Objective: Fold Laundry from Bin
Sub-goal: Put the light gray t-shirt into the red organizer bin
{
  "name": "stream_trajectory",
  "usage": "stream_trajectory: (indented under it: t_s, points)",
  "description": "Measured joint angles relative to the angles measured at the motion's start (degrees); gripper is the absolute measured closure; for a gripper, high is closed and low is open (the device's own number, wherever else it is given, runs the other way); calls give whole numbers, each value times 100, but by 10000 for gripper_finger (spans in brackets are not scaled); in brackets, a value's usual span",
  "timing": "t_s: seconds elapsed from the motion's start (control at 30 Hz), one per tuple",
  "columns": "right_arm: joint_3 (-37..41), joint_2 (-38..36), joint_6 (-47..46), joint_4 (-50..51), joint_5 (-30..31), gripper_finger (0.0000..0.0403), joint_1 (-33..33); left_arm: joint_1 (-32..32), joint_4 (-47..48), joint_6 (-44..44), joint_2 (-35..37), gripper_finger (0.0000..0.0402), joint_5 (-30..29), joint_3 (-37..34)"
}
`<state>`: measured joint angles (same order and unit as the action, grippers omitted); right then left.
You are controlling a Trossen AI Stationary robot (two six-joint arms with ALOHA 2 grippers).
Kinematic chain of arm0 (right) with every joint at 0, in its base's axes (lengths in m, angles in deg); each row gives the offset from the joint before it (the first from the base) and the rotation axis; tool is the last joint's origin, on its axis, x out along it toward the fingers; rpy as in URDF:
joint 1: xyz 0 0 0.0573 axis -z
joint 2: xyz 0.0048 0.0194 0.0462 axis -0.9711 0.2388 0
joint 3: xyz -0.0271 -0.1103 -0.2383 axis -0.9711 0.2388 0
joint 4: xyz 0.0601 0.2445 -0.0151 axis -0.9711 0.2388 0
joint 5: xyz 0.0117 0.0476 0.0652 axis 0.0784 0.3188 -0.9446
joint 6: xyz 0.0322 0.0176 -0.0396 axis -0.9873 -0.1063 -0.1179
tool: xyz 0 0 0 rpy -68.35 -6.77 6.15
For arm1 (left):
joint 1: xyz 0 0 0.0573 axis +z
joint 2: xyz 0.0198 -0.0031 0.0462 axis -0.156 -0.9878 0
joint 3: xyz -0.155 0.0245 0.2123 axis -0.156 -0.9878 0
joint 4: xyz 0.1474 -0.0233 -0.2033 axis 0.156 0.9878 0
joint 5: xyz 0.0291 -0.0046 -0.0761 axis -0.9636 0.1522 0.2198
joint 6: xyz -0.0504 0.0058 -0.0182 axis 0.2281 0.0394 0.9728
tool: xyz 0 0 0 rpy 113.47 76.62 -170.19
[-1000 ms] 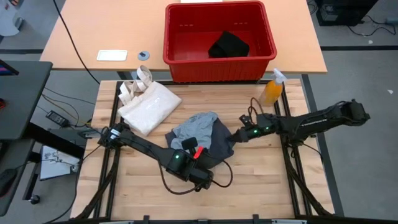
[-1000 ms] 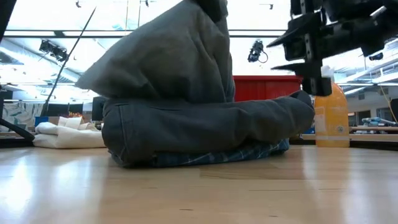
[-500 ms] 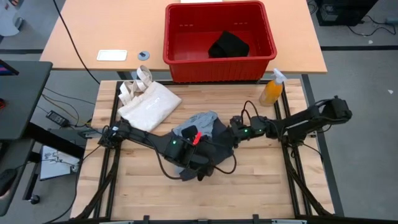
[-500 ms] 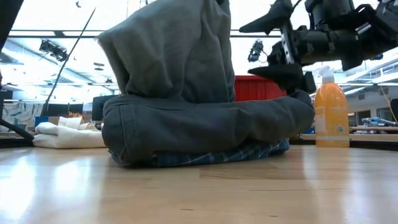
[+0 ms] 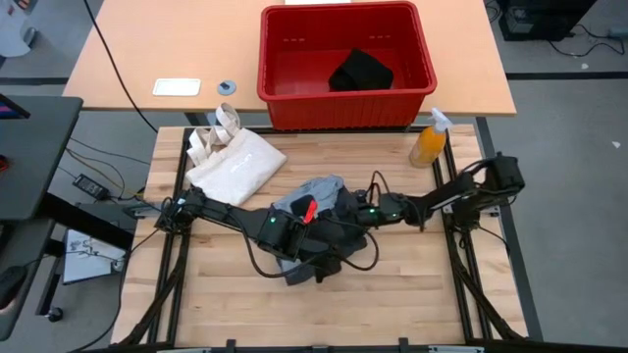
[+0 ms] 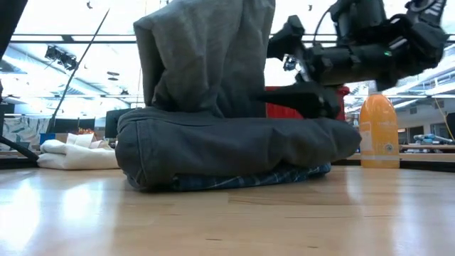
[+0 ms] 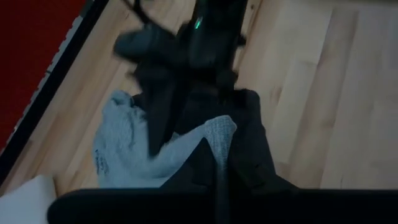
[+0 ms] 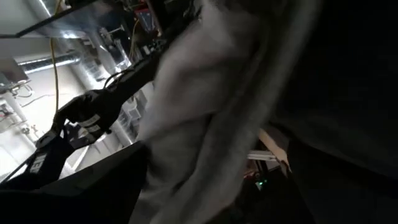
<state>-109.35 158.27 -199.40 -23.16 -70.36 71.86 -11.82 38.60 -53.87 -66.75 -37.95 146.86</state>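
Right gripper (image 5: pixel 345 218) now nearer laundry (image 5: pixel 316 199) (jaws wider)

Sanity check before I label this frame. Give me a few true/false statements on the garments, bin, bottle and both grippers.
1. The red bin is empty. False: one black piece lies inside it.
2. The left gripper is shut on the light grey piece, holding it up above the pile. True.
3. The right gripper is open, at the pile's bottle-side edge. True.
4. The orange spray bottle lies on its side. False: it stands upright near the bin.
5. The plaid shirt lies on top of the dark charcoal-grey piece. False: it shows underneath it.
6. The cream tote bag lies on the table apart from the pile. True.
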Motion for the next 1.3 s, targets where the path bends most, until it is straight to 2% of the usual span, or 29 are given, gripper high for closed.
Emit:
stream_trajectory:
  t_s: [0.13,0.23,0.3,0.43,0.5,0.7,0.87,1.07,1.2,1.3]
  points:
    - [-623,548,-32,-10,-9,15,51,0,-93,-136,0,384,52,0]
    - [-976,933,30,-8,-14,17,193,4,-95,-177,-4,384,486,0]
    - [-1098,1106,89,-68,-251,19,280,-10,-117,-136,-7,384,755,0]
    - [-1074,1216,377,-435,-1028,22,397,-125,-73,-112,-7,384,788,0]
    - [-912,1068,500,-430,-1113,24,410,-180,-53,-112,-7,384,791,0]
    - [-494,832,233,-311,-440,25,416,-234,-301,-58,-63,384,799,-24]
    - [-535,835,253,20,-331,25,384,-216,-625,-211,-252,384,807,-28]
    - [-674,833,720,493,303,27,360,-167,-967,-240,-546,383,848,-31]
    - [-685,833,1050,819,243,49,461,-95,-1415,-521,-663,383,845,-35]
    - [-692,831,1308,933,5,87,552,-17,-1587,-642,-695,374,846,-35]
